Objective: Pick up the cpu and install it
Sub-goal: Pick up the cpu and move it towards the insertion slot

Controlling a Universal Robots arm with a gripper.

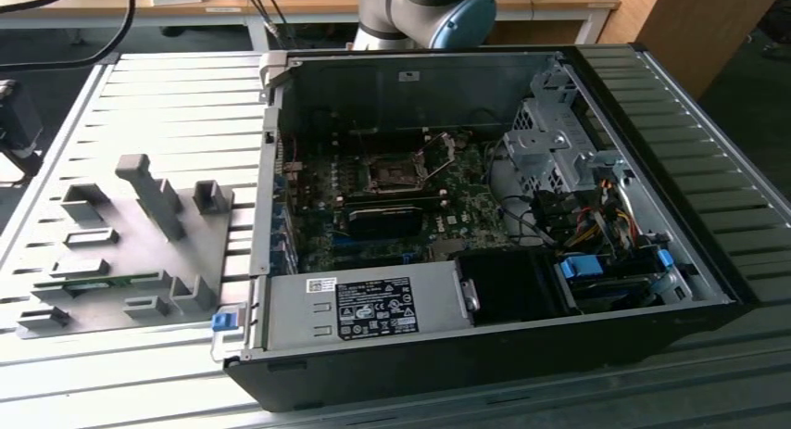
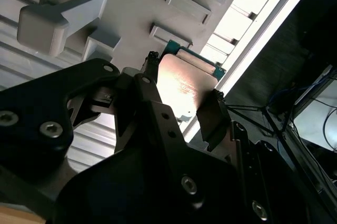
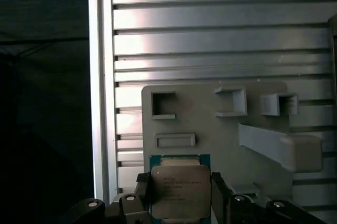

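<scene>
The cpu [image 3: 180, 187] is a small square chip with a shiny metal top and a green rim. It sits between the black fingers of my gripper [image 3: 180, 191], which press on two opposite sides of it. In the second wrist view the cpu [image 2: 184, 84] catches the light between the same two fingertips [image 2: 213, 113] of the gripper [image 2: 182, 96]. Beyond it lies the grey fixture plate [image 3: 210, 118] with its pockets. The black square socket frame [image 1: 393, 176] lies on the motherboard inside the open computer case [image 1: 495, 86].
The fixture plate [image 1: 136, 253] with a tall post [image 1: 151, 193] and small blocks lies on the ribbed metal table [image 1: 161, 95], at the exterior view's left of the case. Cables, drive cages and a power supply [image 1: 370, 309] crowd the case. The table edge [image 3: 100, 76] drops to dark floor.
</scene>
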